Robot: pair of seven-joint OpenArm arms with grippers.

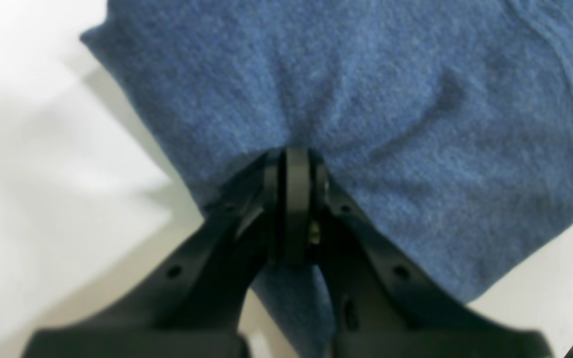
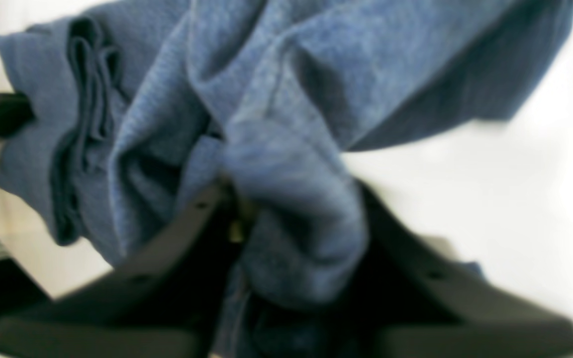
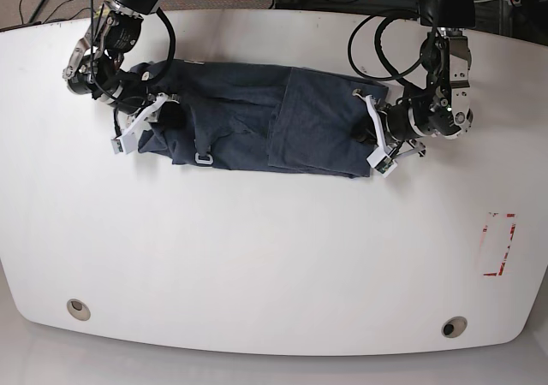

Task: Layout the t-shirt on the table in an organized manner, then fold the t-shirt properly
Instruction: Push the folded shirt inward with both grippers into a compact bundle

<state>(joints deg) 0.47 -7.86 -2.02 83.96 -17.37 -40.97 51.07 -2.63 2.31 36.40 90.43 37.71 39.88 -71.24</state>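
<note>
Item: t-shirt [image 3: 257, 128], blue, one. It is lying bunched in a long band across the upper middle of the base view, its long axis running left to right in the frame. It is not yet spread flat; folds and a doubled panel are showing along its length.

Item: surface [image 3: 274, 265], white, one. It is carrying the shirt in its upper part, and the lower half is showing only two round grommet holes [image 3: 78, 308] near the bottom corners and one red-outlined mark [image 3: 499, 244] at the right.

Item: left gripper [image 1: 296, 164], one. It is sitting at the right end of the band in the base view, its jaws pressed together with blue cloth pinched between them, as the left wrist view shows.

Item: right gripper [image 2: 286, 219], one. It is sitting at the left end of the band in the base view. In the right wrist view a thick wad of cloth is lying between its fingers, and the jaws appear to be clamping on it, though blur is hiding the tips.

Governing relation: each arm is holding one end, so the shirt is lying between the two grippers along its own long axis. The coming move likely depends on drawing the ends apart along that line to open the cloth.
</note>
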